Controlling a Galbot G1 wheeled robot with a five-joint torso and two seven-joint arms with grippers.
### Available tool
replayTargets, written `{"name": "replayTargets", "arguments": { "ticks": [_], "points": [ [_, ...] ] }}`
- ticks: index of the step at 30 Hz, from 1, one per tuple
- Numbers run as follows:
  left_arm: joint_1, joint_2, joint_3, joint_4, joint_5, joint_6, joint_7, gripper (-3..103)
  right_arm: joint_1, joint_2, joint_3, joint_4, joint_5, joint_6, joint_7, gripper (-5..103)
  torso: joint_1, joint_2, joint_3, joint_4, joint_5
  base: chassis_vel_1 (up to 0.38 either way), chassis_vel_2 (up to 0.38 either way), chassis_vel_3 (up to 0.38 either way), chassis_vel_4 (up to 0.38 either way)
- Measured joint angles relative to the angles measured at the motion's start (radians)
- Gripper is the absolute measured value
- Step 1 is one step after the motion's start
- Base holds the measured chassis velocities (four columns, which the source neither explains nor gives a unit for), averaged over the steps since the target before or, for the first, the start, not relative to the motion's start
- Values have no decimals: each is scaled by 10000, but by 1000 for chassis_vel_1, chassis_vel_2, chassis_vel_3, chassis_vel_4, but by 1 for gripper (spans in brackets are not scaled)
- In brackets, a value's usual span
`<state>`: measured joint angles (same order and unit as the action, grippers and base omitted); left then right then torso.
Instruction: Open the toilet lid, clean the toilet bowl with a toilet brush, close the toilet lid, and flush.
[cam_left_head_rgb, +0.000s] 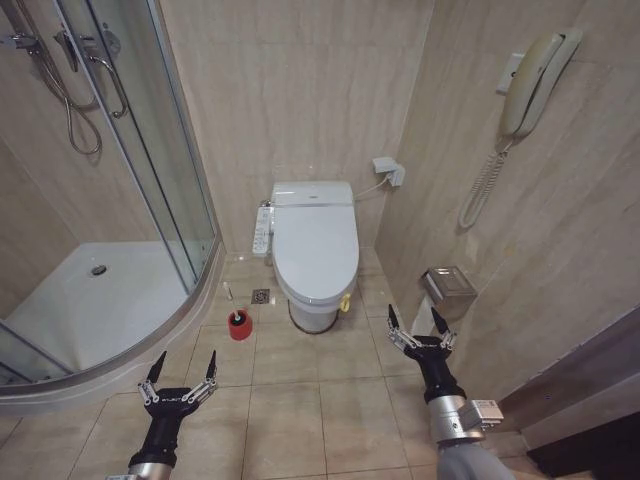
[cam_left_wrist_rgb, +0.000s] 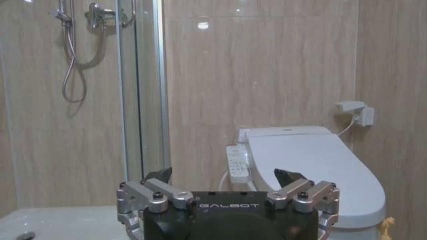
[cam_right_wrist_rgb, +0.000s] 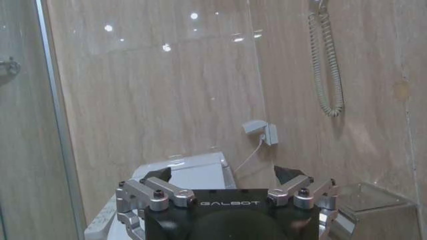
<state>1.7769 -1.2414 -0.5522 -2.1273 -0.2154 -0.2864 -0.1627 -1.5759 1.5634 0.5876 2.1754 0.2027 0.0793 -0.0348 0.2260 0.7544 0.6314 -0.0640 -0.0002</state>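
One curved shower tray (cam_left_head_rgb: 110, 300) fills the left side behind its glass door (cam_left_head_rgb: 170, 140), its rim sweeping toward the near floor. One toilet stands at the far wall in the middle, its toilet lid (cam_left_head_rgb: 316, 250) down and covering the seat; a control panel (cam_left_head_rgb: 263, 230) hangs on its left edge. On the right wall hang one telephone handset (cam_left_head_rgb: 535, 85) with a coiled cord and, lower down, one metal paper holder (cam_left_head_rgb: 447, 288).

Bare tiled floor (cam_left_head_rgb: 300, 390) lies between the robot and the toilet, open across the middle, narrowing between the tray rim on the left and the right wall.

One small red holder cup (cam_left_head_rgb: 239, 326) stands on the floor just left of the toilet base, near the tray edge, with the toilet brush (cam_left_head_rgb: 238, 316) standing in it.

The left gripper (cam_left_head_rgb: 181, 378) hovers over the near-left floor, fingers spread wide, empty. The right gripper (cam_left_head_rgb: 420, 327) hovers near right, close to the paper holder, likewise spread and touching nothing.
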Motion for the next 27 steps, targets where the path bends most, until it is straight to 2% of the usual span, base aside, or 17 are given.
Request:
{"name": "replayTargets", "arguments": {
  "ticks": [12,19,27],
  "points": [
    [-1,0,0,0,0,0,0,100,-34,-14,34,-32,209,148,-151,100,0,0,0,0,0,0,0,0,0],
    [0,0,0,0,0,0,0,100,43,-26,55,-87,316,179,9,100,-2,1,-1,1,0,-2,5,9,-1],
    [-1,0,0,0,0,0,0,100,265,-17,55,-276,247,359,257,100,-3,1,-1,0,1,-129,129,119,-122]
  ]
}}
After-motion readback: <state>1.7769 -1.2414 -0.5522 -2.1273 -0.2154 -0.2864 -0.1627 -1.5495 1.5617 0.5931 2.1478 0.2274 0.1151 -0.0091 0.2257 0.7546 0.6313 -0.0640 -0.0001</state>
